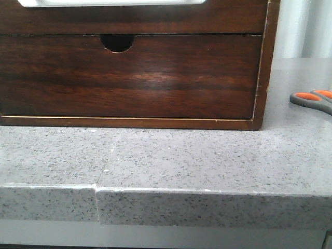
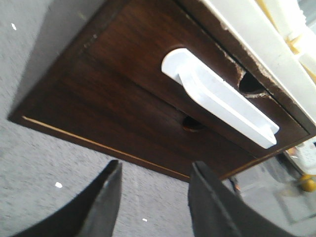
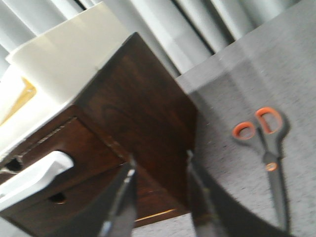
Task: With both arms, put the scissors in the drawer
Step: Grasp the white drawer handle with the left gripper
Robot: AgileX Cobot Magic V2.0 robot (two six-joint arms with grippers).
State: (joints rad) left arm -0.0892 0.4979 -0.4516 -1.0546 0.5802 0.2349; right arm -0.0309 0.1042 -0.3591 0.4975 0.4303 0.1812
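Scissors [image 1: 314, 100] show only in part from the front: the grey handles and orange loops poke in at the picture's right edge, and the blades are cut off. In the right wrist view they lie whole and flat on the grey tabletop [image 1: 171, 155], clear of the chest [image 1: 135, 67], loops toward the curtain and blades pointing away from it.

The drawer [image 1: 129, 18] is also mostly cut off from the front; only a strip of dark wood with a sliver of white along the picture's top edge shows, above the lower drawer [image 1: 129, 78] with its half-round notch. The right wrist view is blurred, but a long white bar [image 2: 219, 96] stands out across the drawer's front. How far the drawer is pulled out I cannot tell.

Neither arm appears in the front view. The left jaws [image 2: 153, 197] are open with nothing between them; the chest's bottom edge and lower drawer lie beyond the tips, apart from them, and the white bar lies farther out still. The right jaws [image 3: 158, 197] are also parted and empty, with the chest's corner framed in the gap beyond them. Whether those tips touch the wood I cannot tell. The scissors rest well off to one side of the right jaws, outside the gap and not touching either finger.
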